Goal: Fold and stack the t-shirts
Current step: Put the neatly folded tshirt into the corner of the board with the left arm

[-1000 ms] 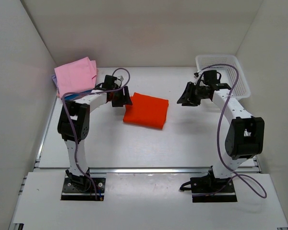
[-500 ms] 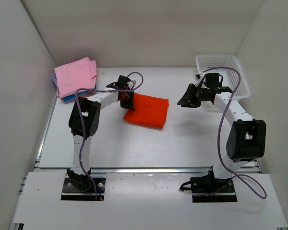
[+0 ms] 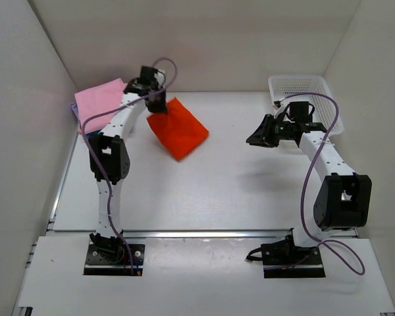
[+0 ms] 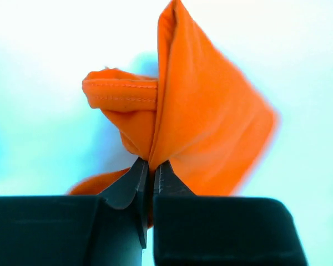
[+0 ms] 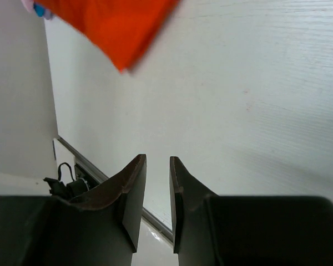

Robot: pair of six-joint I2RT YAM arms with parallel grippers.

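Top view: we see the left gripper (image 3: 155,104) holding the folded orange t-shirt (image 3: 179,130) by the middle of one edge near the table's (image 3: 204,191) far edge, just beside the pink t-shirt (image 3: 97,100) in the far-left corner. The right gripper (image 3: 258,135) hovers near the white mesh basket (image 3: 316,85).

Left wrist view: the jaws are pinched tight on a cloth edge and the folds sag open. We judge the shirt light, soft and floppy, so we grip through all layers at a folded edge.

Right wrist view: the jaws stand narrowly apart, holding nothing.
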